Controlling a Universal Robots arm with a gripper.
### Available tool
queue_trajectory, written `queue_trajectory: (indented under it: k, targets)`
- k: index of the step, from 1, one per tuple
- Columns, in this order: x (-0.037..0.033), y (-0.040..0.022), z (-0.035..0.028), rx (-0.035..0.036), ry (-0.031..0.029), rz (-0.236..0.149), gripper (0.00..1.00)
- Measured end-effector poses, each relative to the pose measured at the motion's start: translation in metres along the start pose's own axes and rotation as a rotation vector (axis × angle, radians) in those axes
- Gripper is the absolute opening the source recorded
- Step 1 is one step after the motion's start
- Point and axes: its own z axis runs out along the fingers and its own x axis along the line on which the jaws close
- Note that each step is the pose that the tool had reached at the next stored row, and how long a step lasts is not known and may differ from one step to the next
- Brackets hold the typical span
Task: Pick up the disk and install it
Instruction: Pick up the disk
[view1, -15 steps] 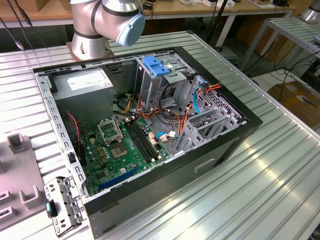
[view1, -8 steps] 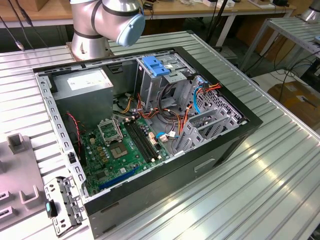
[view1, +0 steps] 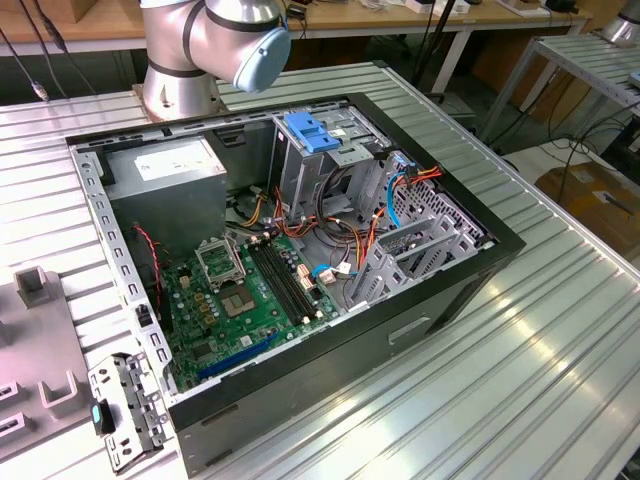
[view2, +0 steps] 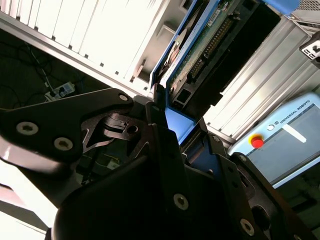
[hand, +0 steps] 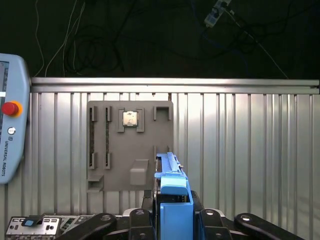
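The end effector (hand: 172, 212) is gripping the disk (hand: 172, 182). In both wrist views its black fingers (view2: 157, 117) are closing on either side of the blue carrier. The disk is standing out edge-on beyond them, carried in the air above the ribbed table (hand: 245, 150). In the first wrist view its free end is hanging over the edge of a grey fixture plate (hand: 107, 150), apparently without touching it, and open ribbed surface is running beside the plate.

In the exterior view the open computer case (view1: 300, 395) is lying on the table. Its drive cage (view1: 300, 175), topped by a blue latch (view1: 315, 135), is sitting at the far side. The power supply (view1: 165, 180) is sitting to the exterior view's left of the cage. Broad open table is stretching away to the exterior view's right of the case.
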Motion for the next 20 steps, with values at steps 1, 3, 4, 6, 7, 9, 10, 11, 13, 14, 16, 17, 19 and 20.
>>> queue_trajectory:
  k: [1, 3, 4, 6, 7, 9, 10, 11, 13, 14, 16, 17, 19, 20]
  targets:
    - [0.0, -0.001, -0.0001, -0.0001, 0.0, 0.0, 0.37]
    - [0.0002, -0.0032, -0.0001, -0.0001, 0.0, 0.0, 0.37]
    - [0.0003, -0.0043, -0.0002, -0.0002, 0.0001, 0.0, 0.37]
    - [0.0007, -0.0071, -0.0002, -0.0001, 0.0, 0.0, 0.37]
    - [0.0008, -0.0078, -0.0002, -0.0001, 0.0, 0.0, 0.37]
    - [0.0015, -0.0103, -0.0003, 0.0, 0.0, 0.0, 0.37]
    - [0.0017, -0.0113, -0.0003, 0.0, 0.0, 0.0, 0.37]
    - [0.002, -0.0123, -0.0003, -0.0001, 0.0, 0.0, 0.37]
    - [0.0031, -0.0151, -0.0004, -0.0002, 0.0, 0.0, 0.37]
    - [0.0033, -0.0162, -0.0004, -0.0002, 0.0, 0.0, 0.37]
    - [0.0051, -0.0226, -0.0005, -0.0004, 0.0, 0.0, 0.37]
    - [0.0056, -0.0254, -0.0006, -0.0007, 0.0, 0.0, 0.37]
    - [0.0073, -0.0317, -0.0006, -0.0015, 0.0001, 0.0, 0.37]
    - [0.0083, -0.0345, -0.0006, -0.0018, 0.0, 0.0, 0.37]
